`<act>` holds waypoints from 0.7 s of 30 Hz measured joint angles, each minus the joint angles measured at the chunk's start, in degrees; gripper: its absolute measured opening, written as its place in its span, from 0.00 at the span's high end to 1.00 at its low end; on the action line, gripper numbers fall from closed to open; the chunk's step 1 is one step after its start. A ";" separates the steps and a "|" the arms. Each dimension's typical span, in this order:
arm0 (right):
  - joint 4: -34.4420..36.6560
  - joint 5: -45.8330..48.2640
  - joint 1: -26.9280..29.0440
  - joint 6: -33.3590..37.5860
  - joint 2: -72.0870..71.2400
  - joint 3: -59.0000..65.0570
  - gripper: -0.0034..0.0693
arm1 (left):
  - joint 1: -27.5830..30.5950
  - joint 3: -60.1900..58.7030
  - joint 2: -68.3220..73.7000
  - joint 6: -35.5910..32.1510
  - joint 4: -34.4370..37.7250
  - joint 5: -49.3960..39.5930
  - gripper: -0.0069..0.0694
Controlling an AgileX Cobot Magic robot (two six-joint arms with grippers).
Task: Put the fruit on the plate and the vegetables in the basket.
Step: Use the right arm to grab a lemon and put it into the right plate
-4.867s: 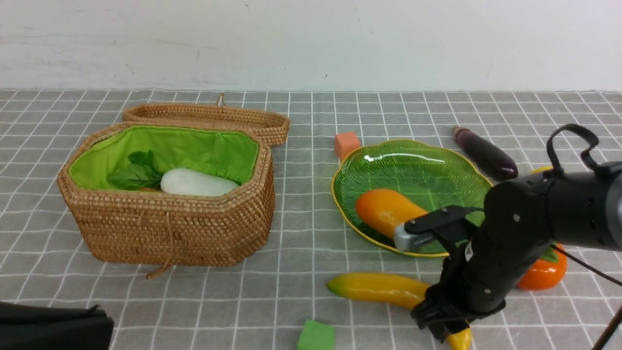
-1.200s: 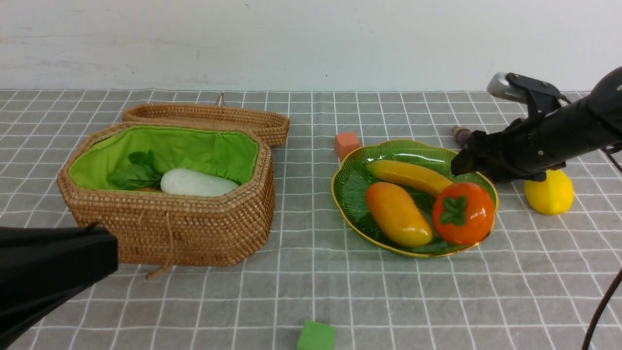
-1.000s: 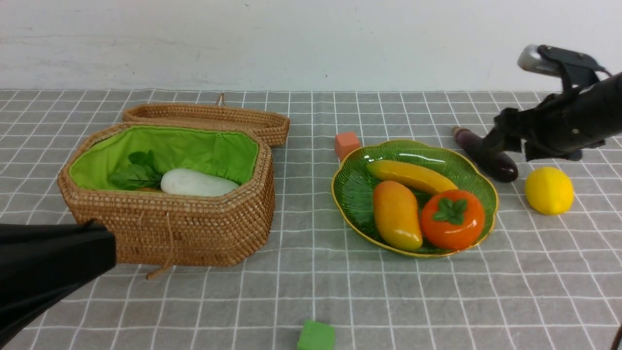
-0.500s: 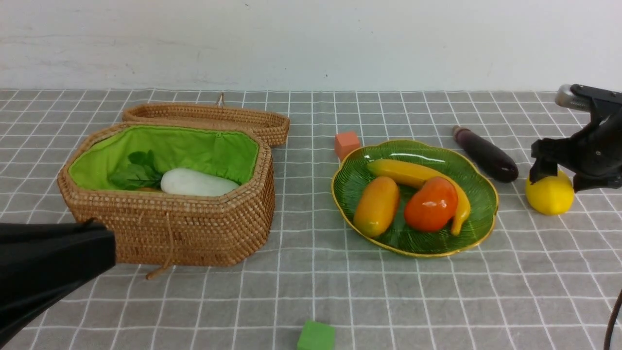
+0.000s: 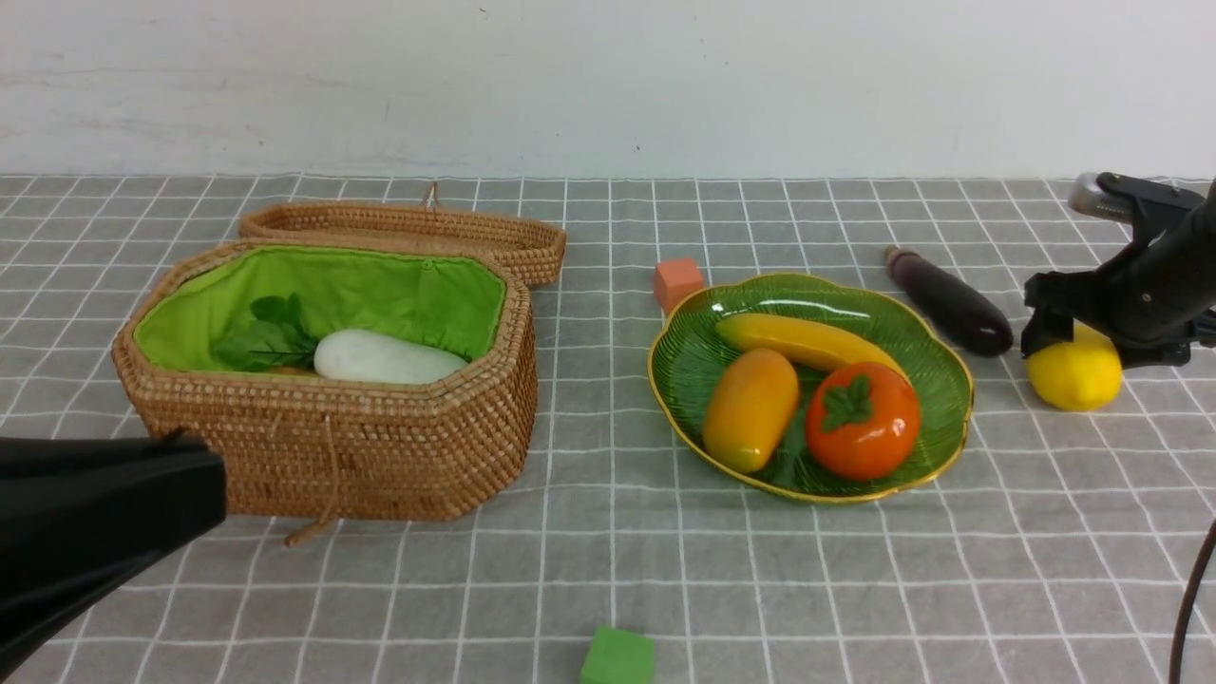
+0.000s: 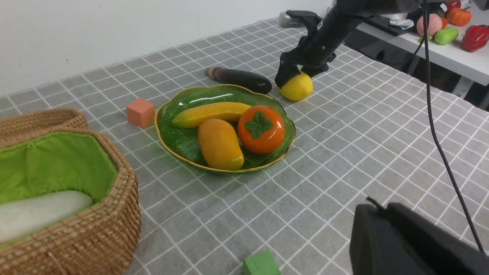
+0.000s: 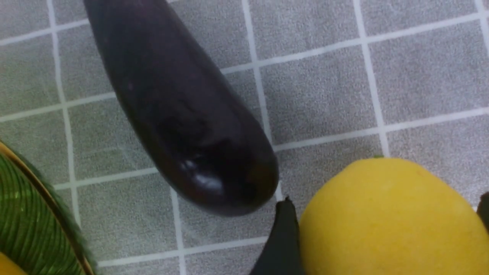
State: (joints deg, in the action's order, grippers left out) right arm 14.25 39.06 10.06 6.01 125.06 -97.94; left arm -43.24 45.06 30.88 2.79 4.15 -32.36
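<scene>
The green plate [image 5: 684, 332] holds the mango [image 5: 750, 408], the banana [image 5: 798, 340] and the persimmon [image 5: 863, 421]. The lemon [image 5: 1073, 380] rests on the cloth right of the plate, beside the purple eggplant [image 5: 950, 302]. My right gripper [image 5: 1088, 347] is open and low over the lemon [image 7: 386, 236], one finger [image 7: 282, 236] at each side, a small gap showing at the far one. The basket [image 5: 332, 446] at left holds the white radish [image 5: 385, 358]. My left gripper [image 6: 376, 206] is shut and empty, high at the near left.
The basket's lid [image 5: 408, 228] lies open behind it. An orange cube [image 5: 677, 282] sits by the plate's far left rim. A green cube [image 5: 617, 657] lies near the front edge. The right arm's cable [image 6: 439, 126] hangs over the right side.
The banana and persimmon, earlier on the cloth, now lie on the plate, where the fruit has rolled and settled. My right gripper moved right from the plate and came down around the lemon.
</scene>
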 joint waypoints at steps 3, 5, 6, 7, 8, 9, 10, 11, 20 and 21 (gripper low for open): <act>0.00 0.56 0.00 0.00 0.00 -0.06 0.17 | 0.00 0.00 0.00 0.00 0.00 0.00 0.87; 0.00 1.04 0.00 -0.07 0.00 -0.11 0.16 | 0.00 0.00 0.00 0.00 0.00 0.00 0.87; 0.00 1.30 0.00 -0.12 0.00 -0.12 0.16 | 0.00 0.00 0.00 0.00 0.00 0.00 0.87; 0.00 2.18 0.00 -0.20 0.00 -0.32 0.14 | 0.00 0.00 0.00 0.00 0.00 0.00 0.87; 0.00 2.74 0.06 -0.48 0.01 -0.36 0.12 | 0.00 0.00 0.00 0.00 0.00 -0.06 0.86; 0.00 2.85 0.07 -0.55 0.08 -0.36 0.11 | 0.00 0.00 0.00 0.00 0.00 -0.06 0.86; 0.00 4.45 0.11 -1.14 0.35 -0.38 0.08 | 0.00 0.00 0.00 0.00 0.00 -0.06 0.86; 0.00 4.69 0.11 -1.25 0.42 -0.38 0.08 | 0.00 0.00 0.00 0.00 0.00 -0.06 0.86; -0.47 6.90 0.11 -1.61 1.69 -0.53 0.07 | 0.00 0.00 0.00 0.00 0.00 -0.06 0.86; -0.53 7.09 0.11 -1.51 1.56 -0.60 0.11 | 0.00 0.00 0.00 0.00 0.00 -0.11 0.86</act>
State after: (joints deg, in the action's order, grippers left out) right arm 13.72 46.14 10.17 4.50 126.63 -98.53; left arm -43.24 45.06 30.88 2.79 4.15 -32.47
